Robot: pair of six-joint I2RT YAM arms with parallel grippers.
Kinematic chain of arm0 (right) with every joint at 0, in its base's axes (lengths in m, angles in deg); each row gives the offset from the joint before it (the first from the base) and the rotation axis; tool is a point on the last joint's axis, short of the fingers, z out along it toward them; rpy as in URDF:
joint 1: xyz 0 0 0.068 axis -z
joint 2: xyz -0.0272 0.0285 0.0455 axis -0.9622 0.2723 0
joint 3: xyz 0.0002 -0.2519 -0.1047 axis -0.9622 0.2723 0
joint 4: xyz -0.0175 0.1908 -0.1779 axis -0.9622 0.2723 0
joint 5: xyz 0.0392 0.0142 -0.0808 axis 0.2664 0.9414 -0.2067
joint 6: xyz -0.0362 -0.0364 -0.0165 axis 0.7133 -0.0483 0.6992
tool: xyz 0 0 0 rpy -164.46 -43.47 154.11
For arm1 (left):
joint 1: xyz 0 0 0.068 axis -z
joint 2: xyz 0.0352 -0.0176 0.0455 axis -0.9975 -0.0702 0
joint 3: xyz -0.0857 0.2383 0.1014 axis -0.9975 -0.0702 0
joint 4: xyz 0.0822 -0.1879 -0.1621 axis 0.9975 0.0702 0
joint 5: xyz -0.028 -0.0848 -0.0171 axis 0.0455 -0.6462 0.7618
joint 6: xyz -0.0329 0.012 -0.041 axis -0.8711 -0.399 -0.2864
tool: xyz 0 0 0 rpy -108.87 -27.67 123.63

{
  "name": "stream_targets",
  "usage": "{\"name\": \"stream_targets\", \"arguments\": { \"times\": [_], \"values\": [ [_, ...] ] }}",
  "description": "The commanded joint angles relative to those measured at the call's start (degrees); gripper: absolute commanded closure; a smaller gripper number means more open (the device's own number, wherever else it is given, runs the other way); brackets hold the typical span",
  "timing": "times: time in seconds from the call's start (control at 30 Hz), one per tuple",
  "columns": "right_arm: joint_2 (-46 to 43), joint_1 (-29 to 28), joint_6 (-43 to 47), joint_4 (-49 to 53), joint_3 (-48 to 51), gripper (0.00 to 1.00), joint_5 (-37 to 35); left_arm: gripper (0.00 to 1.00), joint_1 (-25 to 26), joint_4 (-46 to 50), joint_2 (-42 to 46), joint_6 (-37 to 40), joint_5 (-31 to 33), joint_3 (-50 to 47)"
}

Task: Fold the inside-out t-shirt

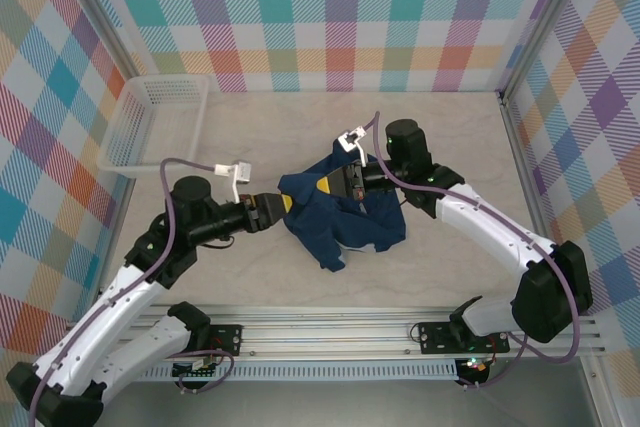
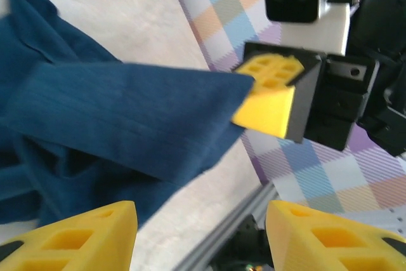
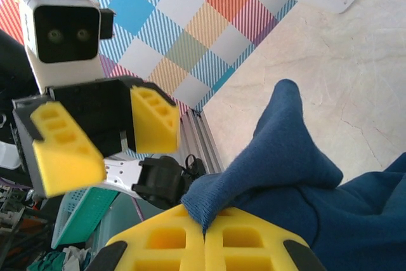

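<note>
Inside-out t-shirt [image 1: 345, 222] lay bunched mid-table [image 1: 250, 137], one fold drawn up. Right tool [image 3: 204, 236]: fingers together, clamped on that fold's edge. Left tool [image 1: 277, 207]: fingers apart beside the shirt's left edge, holding nothing. Risks judged: the thin fabric, pinched at one point, could slip out or twist. The left tool could catch two layers.

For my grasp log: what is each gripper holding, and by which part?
The right gripper pinches the t-shirt by an edge. The left gripper is open and holds nothing.
</note>
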Motion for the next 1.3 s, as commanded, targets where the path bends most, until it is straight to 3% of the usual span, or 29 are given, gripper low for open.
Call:
{"name": "stream_targets", "arguments": {
  "times": [0.0, 0.33, 0.5, 0.73, 0.97, 1.13, 1.27],
  "values": [
    [-0.08, 0.46, -1.4, -3.2, 0.6, 1.0, 0.19, 0.43, 2.01, -7.4, -3.37, -3.3, -4.71, 0.02],
    [-1.07, 0.48, -1.1, -3.47, 1.4, 1.0, -0.05, 0.48, 3.23, -3.62, -9.01, -0.57, 0.59, 3.55],
    [-1.55, 0.47, -1.09, -3.82, 1.92, 1.0, 0.01, 0.74, 3.24, -5.09, -10.41, -0.1, 1.41, 3.5],
    [-2.82, 0.55, 2.01, -0.38, 1.73, 1.0, -2.26, 1.0, 3.23, -5.27, -10.52, 1.58, 1.5, 4.33],
    [-2.25, 0.47, 14.26, 14.49, -2.78, 0.98, -16.09, 1.0, 3.12, -8.02, -5.43, 2.4, -2.45, 4.66],
    [-1.42, 0.43, 15.53, 14.95, -4.08, 0.92, -15.82, 1.0, 3.14, -6.74, -4.63, 2.07, -2.1, 6.15],
    [-1.59, 0.37, 16.14, 17.05, -5.29, 0.81, -15.54, 1.0, 3.15, -6.64, -5.48, 1.36, -1.79, 6.75]
  ]
}}
